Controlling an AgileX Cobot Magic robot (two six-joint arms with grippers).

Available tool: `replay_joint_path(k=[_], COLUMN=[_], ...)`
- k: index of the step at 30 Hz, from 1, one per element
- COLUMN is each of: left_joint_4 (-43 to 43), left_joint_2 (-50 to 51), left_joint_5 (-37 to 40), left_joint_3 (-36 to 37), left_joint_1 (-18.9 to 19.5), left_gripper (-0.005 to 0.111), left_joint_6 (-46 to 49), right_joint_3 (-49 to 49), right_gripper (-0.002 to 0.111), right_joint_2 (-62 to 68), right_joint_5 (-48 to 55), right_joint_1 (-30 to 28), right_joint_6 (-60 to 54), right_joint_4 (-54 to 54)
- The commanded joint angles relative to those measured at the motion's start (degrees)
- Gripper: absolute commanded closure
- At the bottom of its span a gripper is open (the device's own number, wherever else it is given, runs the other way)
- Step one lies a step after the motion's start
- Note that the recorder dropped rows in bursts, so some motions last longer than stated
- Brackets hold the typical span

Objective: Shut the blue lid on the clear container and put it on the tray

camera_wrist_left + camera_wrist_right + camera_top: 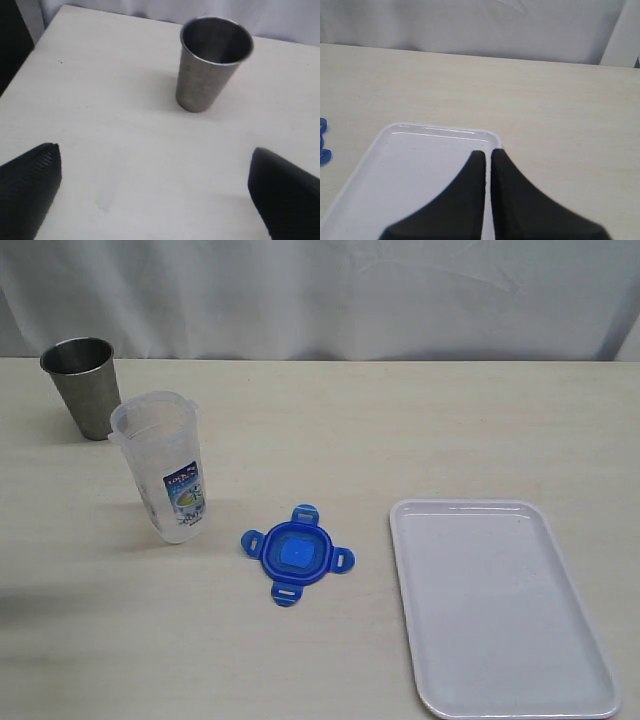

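Exterior view: the clear container [165, 465] stands upright and lidless on the worktop [330, 420] near a metal cup [85, 385]. The blue lid [297, 554] lies flat between the container and the tray [500, 610], touching neither. Wrist views: left fingers [30, 185] wide apart, holding nothing, near the cup; right fingers [470, 200] pressed together, empty, over the tray.

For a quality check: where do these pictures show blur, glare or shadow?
Exterior view: even light, faint shadow beside the clear container. Left wrist view: the metal cup and the fingers look soft. Right wrist view: glare on the tray rim.
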Motion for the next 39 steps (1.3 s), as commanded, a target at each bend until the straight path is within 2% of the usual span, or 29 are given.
replay_joint_path(k=[1, 10, 16, 19, 22, 24, 26, 30, 39], left_joint_4=[-0.7, -3.9, -6.9, -8.1, -8.1, -8.2, -8.6, -11.0, -13.8], left_joint_2=[-0.7, -0.5, -0.5, -0.4, -0.4, -0.4, -0.4, 0.2, 10.9], left_joint_5=[2.8, 12.3, 13.0, 13.2, 11.9, 10.7, 9.7, 10.1, 9.2], left_joint_3=[0.2, 0.2, 0.2, 0.2, 0.2, 0.2, 0.2, 0.2, 0.2], left_joint_1=[-7.0, -21.4, -28.8, -32.0, -35.0, -37.4, -39.5, -41.8, -41.8], left_gripper=[0.002, 0.002, 0.003, 0.015, 0.035, 0.044, 0.045, 0.045, 0.045], left_joint_6=[-0.1, -0.1, -0.3, -0.3, 0.8, 1.2, 1.2, 1.2, 2.2], right_joint_3=[0.1, 0.1, 0.1, 0.1, 0.1, 0.1, 0.1, 0.1, 0.1], right_gripper=[0.104, 0.104, 0.104, 0.104, 0.104, 0.104, 0.104, 0.104, 0.104], right_joint_2=[-0.3, -0.3, -0.3, -0.3, -0.3, -0.3, -0.3, -0.3, -0.3], right_joint_5=[-0.1, -0.1, -0.1, -0.1, -0.1, -0.1, -0.1, -0.1, -0.1], right_joint_1=[0.1, 0.1, 0.1, 0.1, 0.1, 0.1, 0.1, 0.1, 0.1], right_joint_6=[-0.2, -0.2, -0.2, -0.2, -0.2, -0.2, -0.2, -0.2, -0.2], right_joint_4=[-0.2, -0.2, -0.2, -0.2, -0.2, -0.2, -0.2, -0.2, -0.2])
